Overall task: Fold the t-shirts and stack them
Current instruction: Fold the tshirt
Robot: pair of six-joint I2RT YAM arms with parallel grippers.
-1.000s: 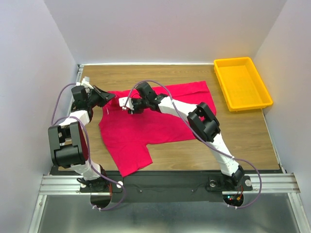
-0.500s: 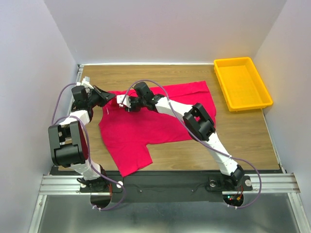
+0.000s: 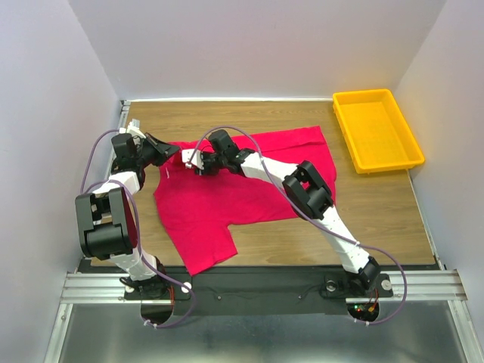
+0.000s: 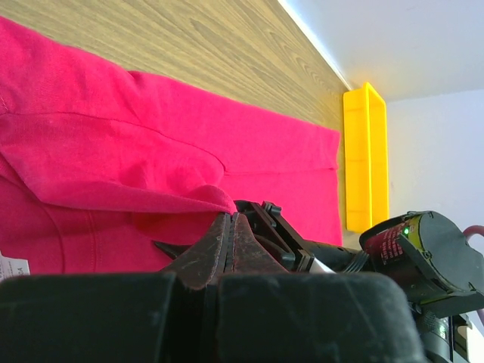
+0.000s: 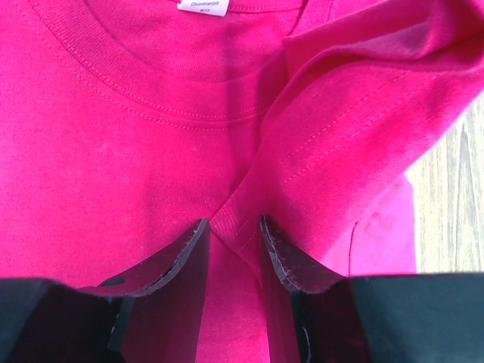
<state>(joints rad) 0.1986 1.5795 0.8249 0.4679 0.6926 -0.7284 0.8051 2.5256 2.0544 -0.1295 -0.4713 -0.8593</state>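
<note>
The crimson t-shirt (image 3: 242, 181) lies spread on the wooden table, one sleeve hanging toward the near edge. My left gripper (image 3: 172, 151) is at its far left corner. In the left wrist view the left gripper (image 4: 231, 215) is shut on a raised fold of the shirt (image 4: 151, 136). My right gripper (image 3: 189, 160) sits just right of it, near the collar. In the right wrist view the right gripper (image 5: 231, 224) rests on the shirt (image 5: 136, 136), jaws narrowly apart astride a folded edge below the collar and white neck label (image 5: 203, 6).
A yellow plastic tray (image 3: 376, 130) stands at the back right and also shows in the left wrist view (image 4: 365, 151). The right arm (image 3: 310, 189) stretches across the shirt. Walls close in the table on the left, back and right.
The right gripper has moved a little left and toward the back, closer to the left gripper, and has held still since. The left gripper and the shirt have hardly moved.
</note>
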